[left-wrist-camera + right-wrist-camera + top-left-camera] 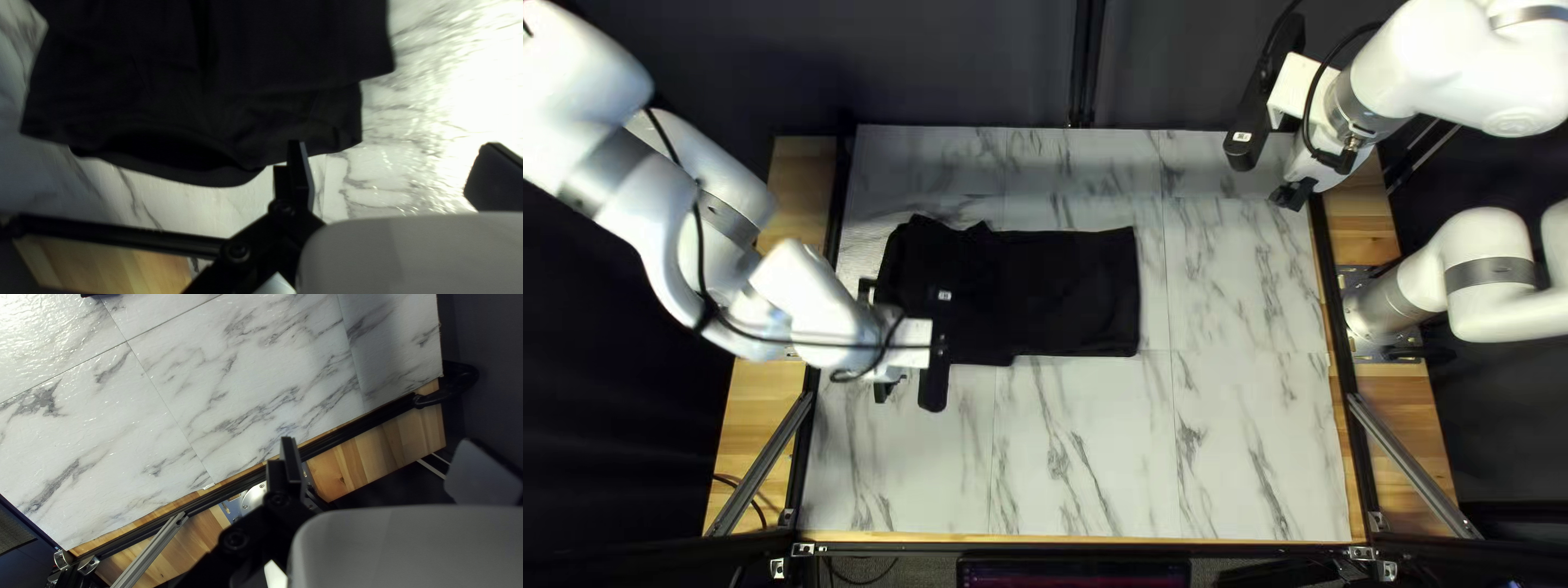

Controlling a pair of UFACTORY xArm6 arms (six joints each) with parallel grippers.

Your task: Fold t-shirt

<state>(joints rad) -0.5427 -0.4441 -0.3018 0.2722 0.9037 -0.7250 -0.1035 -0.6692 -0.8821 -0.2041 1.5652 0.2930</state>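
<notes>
T-shirt (1073, 292) is lying left of the table's (1089, 457) centre | we're hovering our left gripper (877, 340) at its wider end — fingers apart | we're hanging our right gripper (1301, 163), also gaping — near the far-right corner

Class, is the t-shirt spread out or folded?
Partly folded: the t-shirt lies in a narrow strip, no sleeve reaching out sideways, and the left wrist view shows stepped, overlapping edges.

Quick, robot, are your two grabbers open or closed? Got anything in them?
Left gripper: open, holding nothing.
Right gripper: open, holding nothing.
</notes>
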